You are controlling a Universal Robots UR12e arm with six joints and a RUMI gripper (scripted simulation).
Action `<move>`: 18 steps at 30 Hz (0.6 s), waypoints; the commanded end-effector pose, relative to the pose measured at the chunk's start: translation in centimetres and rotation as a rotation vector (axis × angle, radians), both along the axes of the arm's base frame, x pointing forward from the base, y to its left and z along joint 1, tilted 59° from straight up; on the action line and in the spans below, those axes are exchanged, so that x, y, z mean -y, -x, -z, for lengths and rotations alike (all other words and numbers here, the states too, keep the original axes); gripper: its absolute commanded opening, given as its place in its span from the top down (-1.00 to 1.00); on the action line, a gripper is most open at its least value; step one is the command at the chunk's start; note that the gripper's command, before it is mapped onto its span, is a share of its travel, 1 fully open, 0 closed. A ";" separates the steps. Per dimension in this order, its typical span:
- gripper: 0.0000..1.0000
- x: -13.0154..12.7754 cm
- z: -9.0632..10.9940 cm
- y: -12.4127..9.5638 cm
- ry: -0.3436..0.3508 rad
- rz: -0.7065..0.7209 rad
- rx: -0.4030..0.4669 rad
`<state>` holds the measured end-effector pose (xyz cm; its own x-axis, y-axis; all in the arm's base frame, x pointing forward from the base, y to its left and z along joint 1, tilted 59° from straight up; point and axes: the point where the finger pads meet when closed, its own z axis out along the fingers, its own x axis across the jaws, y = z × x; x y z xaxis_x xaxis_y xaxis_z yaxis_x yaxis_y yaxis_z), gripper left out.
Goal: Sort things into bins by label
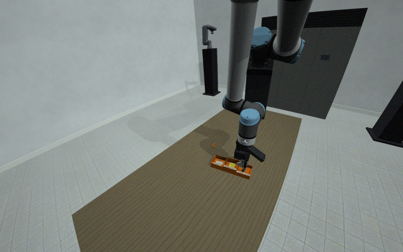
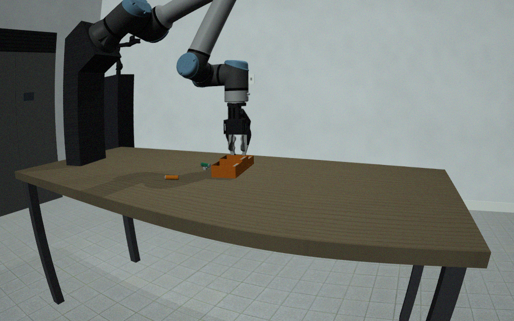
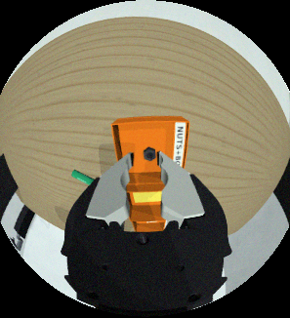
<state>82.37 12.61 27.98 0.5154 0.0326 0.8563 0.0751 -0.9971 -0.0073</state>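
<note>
An orange row of three bins (image 1: 231,166) stands on the wooden table; it also shows in the exterior view (image 2: 232,166). My gripper (image 3: 145,152) hangs just above its end compartment, whose label begins NUTS+BO. The fingers stand a little apart with nothing clamped between them. A small black hex nut (image 3: 148,154) shows in that compartment just past the fingertips. The middle compartment holds a yellow thing (image 3: 144,197). The far compartment holds a speckled white thing (image 1: 218,162). An orange cylinder (image 2: 171,176) and a green cylinder (image 2: 205,164) lie on the table beside the bins.
The arm's black pedestal (image 2: 83,95) stands at the table's far end. The green cylinder also shows left of the bins in the wrist view (image 3: 81,177). The orange cylinder lies apart from the bins in the top view (image 1: 213,144).
</note>
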 end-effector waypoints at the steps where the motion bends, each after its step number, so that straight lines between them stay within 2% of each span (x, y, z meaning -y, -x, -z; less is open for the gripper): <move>1: 0.64 0.0 -0.1 0.0 0.000 0.000 0.001; 18: 0.64 0.1 -1.0 1.6 0.000 0.000 0.001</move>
<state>81.18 12.51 28.70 0.5154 0.0326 0.8564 0.0751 -0.9972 -0.0073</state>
